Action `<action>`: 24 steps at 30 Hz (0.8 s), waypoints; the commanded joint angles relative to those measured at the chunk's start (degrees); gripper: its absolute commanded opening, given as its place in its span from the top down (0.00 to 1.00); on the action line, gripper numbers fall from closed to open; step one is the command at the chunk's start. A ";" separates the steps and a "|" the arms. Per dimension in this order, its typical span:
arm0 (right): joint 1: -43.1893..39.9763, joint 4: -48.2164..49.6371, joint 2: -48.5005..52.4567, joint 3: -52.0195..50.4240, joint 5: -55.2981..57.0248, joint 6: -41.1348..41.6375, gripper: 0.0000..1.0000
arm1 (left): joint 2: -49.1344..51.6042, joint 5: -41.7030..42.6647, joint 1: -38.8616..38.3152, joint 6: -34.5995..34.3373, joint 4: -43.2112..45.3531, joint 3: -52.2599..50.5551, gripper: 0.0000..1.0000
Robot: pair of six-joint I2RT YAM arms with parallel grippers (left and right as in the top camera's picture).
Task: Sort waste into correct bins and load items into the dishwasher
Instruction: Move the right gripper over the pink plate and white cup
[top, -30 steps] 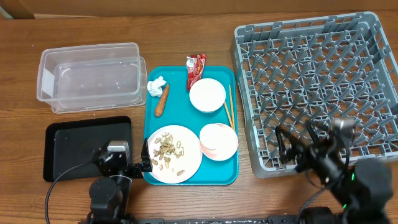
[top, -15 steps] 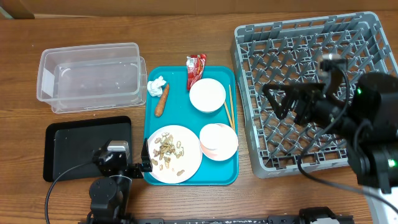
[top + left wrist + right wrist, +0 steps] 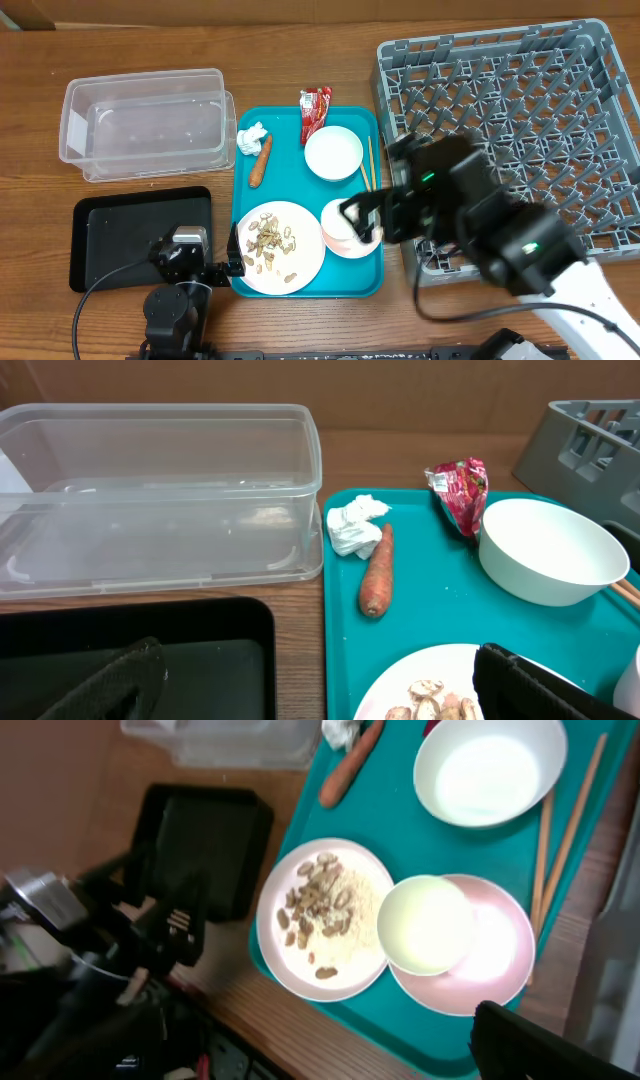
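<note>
A teal tray holds a red wrapper, a crumpled tissue, a carrot, a white bowl, chopsticks, a white plate of peanut shells and a pink plate with a small bowl on it. My left gripper is open and empty, low at the tray's front left corner. My right gripper hovers above the pink plate, looks open and holds nothing; only one finger shows in the right wrist view.
A grey dish rack stands right of the tray. A clear plastic bin sits at the back left, with a black tray in front of it. The left wrist view shows the carrot, tissue and wrapper.
My right arm has swung from the front right, over the dish rack, and left to above the pink plate. The left arm has not moved.
</note>
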 commanded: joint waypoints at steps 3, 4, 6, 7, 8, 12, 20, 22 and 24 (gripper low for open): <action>6.56 0.31 5.33 1.14 10.97 3.85 0.00 | -0.59 0.48 0.31 1.09 0.26 -0.46 0.00; 6.75 0.28 6.82 1.14 10.95 4.31 0.00 | -0.59 0.48 0.31 1.07 0.26 -0.46 0.00; 6.75 0.24 10.34 1.14 10.97 4.26 0.00 | -0.59 0.48 0.31 1.09 0.26 -0.46 0.00; 6.75 0.20 11.98 1.14 10.97 4.26 0.00 | -0.59 0.48 0.31 1.09 0.26 -0.46 0.00; 6.62 0.20 13.68 1.14 10.93 4.26 0.00 | -0.59 0.48 0.31 1.09 0.26 -0.46 0.00; 6.58 0.44 16.57 1.14 10.99 4.26 0.00 | -0.59 0.48 0.31 1.07 0.26 -0.46 0.00; 4.90 0.81 17.18 1.11 17.51 4.28 0.00 | -0.59 0.48 0.31 1.09 0.26 -0.46 0.00; 4.48 0.24 17.73 1.11 17.16 4.26 0.00 | -0.59 0.48 0.31 1.07 0.26 -0.46 0.01; 4.48 -0.26 18.32 1.07 17.18 4.24 0.00 | -0.59 0.48 0.31 1.09 0.26 -0.46 0.00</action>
